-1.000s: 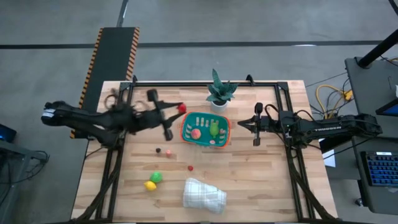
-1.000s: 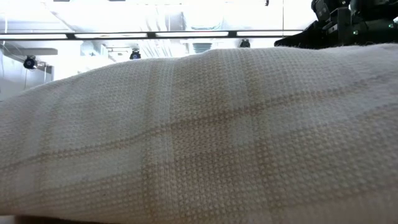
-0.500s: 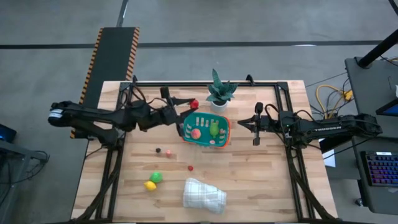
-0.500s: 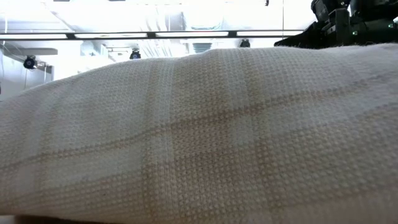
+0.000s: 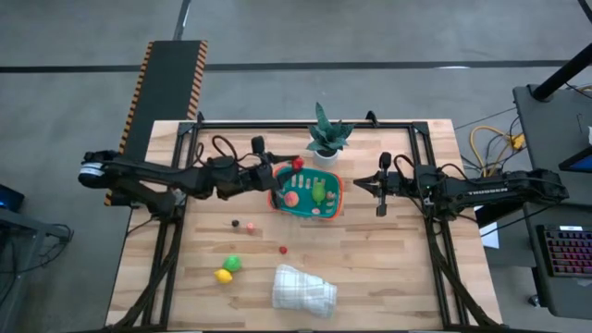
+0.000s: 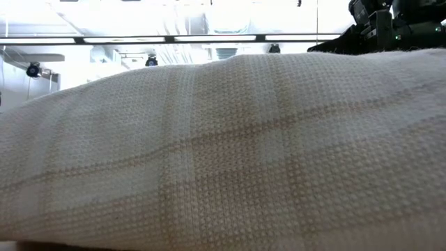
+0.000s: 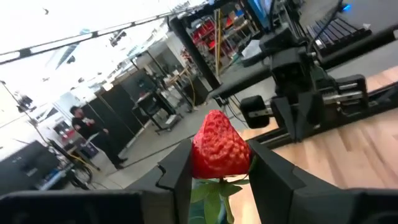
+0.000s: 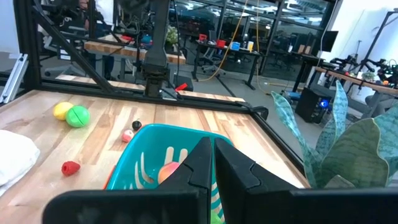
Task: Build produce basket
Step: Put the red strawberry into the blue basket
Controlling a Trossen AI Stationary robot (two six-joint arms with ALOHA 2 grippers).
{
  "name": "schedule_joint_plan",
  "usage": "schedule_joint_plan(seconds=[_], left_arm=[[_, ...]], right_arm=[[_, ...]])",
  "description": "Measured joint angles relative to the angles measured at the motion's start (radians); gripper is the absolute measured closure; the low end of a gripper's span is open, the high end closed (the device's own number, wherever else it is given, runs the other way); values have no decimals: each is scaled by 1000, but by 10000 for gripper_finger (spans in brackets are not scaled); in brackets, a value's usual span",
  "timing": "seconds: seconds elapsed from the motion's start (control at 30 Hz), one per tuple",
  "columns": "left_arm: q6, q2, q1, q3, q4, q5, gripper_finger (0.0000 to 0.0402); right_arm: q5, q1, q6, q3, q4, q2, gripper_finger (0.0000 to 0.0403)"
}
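Note:
In the high view my left gripper (image 5: 295,166) reaches from the table's left and is shut on a red toy strawberry (image 5: 297,163), above the far left corner of the teal basket (image 5: 305,209). The basket holds a pink-orange piece (image 5: 291,197) and a green piece (image 5: 319,191). On the table lie a green piece (image 5: 232,264), a yellow piece (image 5: 223,275), a dark berry (image 5: 235,223) and two small red berries (image 5: 250,226) (image 5: 283,248). My right gripper (image 5: 360,185) waits shut, just right of the basket (image 8: 146,168). My left gripper pinches the strawberry (image 7: 219,146) between its two fingers (image 7: 177,174), one on each flank of the red body. The green leaves hang below the fingers. The fingers come level from the table's left. The strawberry is lifted clear of the table.
A green potted plant (image 5: 326,137) stands just beyond the basket's far rim. A folded white cloth (image 5: 303,289) lies near the table's near edge and fills the low view (image 6: 223,153). A black frame (image 5: 305,123) runs along the table's far edge and sides.
My left gripper has carried the strawberry toward the table's right, from left of the basket to above its far left corner. The right arm and the basket have kept still.

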Motion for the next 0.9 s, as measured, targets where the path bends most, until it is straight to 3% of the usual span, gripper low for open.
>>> schedule_joint_plan(seconds=[0.2,0.4,0.7,0.9], left_arm=[[-43,-8,20,2,-45,9,294],[-150,72,47,-36,-171,9,294],[-96,105,70,57,-169,2,294],[-196,151,85,13,-194,17,294]], right_arm=[[0,0,0,0,2,0,394],[0,0,0,-2,2,0,394],[14,0,0,-2,2,0,394],[17,0,0,-2,1,0,394]])
